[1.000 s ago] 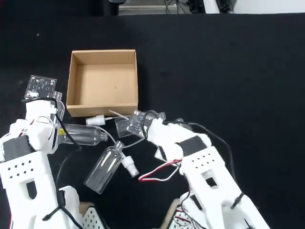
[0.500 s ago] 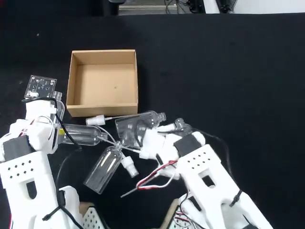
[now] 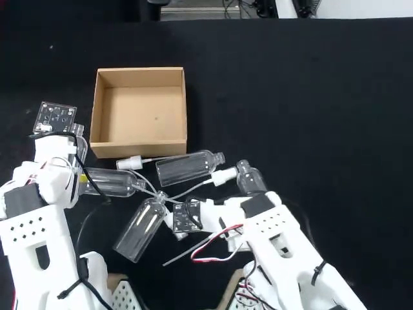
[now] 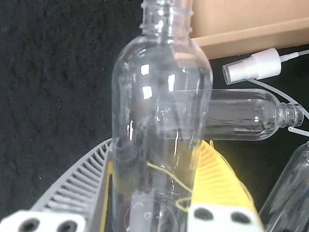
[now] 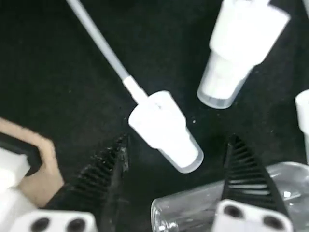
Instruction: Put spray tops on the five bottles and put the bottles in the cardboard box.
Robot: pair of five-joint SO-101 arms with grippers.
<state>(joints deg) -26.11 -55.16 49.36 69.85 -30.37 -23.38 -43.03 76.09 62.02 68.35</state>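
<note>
The left gripper (image 4: 159, 145) is clamping a clear bottle (image 4: 161, 87) near the table's left edge, the bottle's open neck pointing toward the cardboard box (image 3: 139, 150) just beyond it. The right gripper (image 5: 176, 164) is hovering near the front edge with its jaws spread over a loose white spray top (image 5: 166, 131). Other bottles (image 3: 187, 168) are lying close by on the table (image 3: 310, 97).

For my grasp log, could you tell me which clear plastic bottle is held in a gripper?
The clear plastic bottle clamped in the left gripper, neck pointing toward the cardboard box; the rest lie free on the black table.
</note>
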